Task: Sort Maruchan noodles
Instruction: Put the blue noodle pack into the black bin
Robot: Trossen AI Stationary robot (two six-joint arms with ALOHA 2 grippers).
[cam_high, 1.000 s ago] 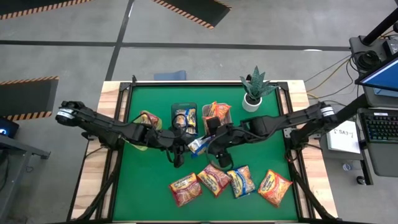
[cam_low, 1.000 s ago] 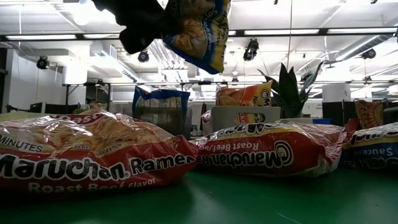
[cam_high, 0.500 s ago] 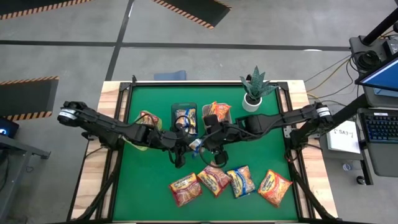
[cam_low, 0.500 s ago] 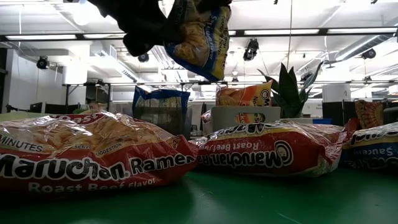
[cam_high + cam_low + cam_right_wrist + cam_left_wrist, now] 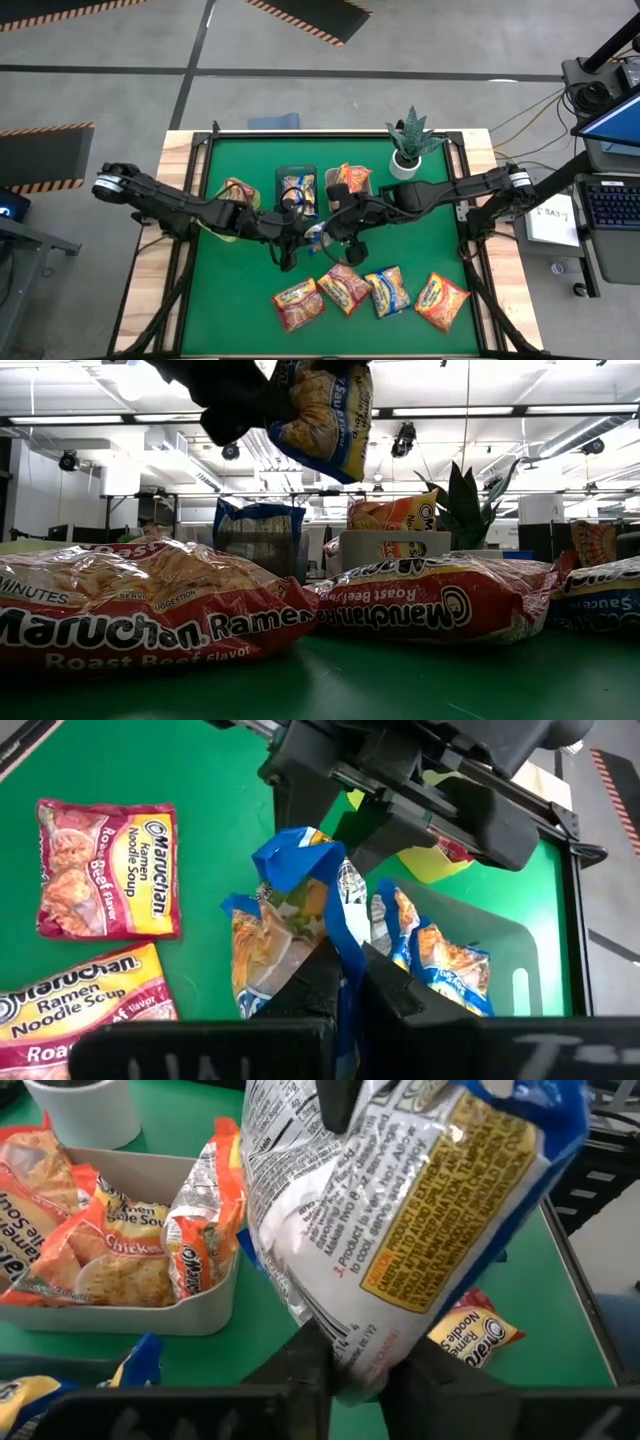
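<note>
Four noodle pkts [image 5: 370, 294] lie on green tabletop [image 5: 240, 290]; ceiling strip lights [image 5: 470, 411] behind.

High cam is looking straight down on the whole green table [image 5: 240, 290]. Low cam is sitting at tabletop level, facing across. Both wrist cams are looking close-up at the blue packet [image 5: 420, 1210].
</note>
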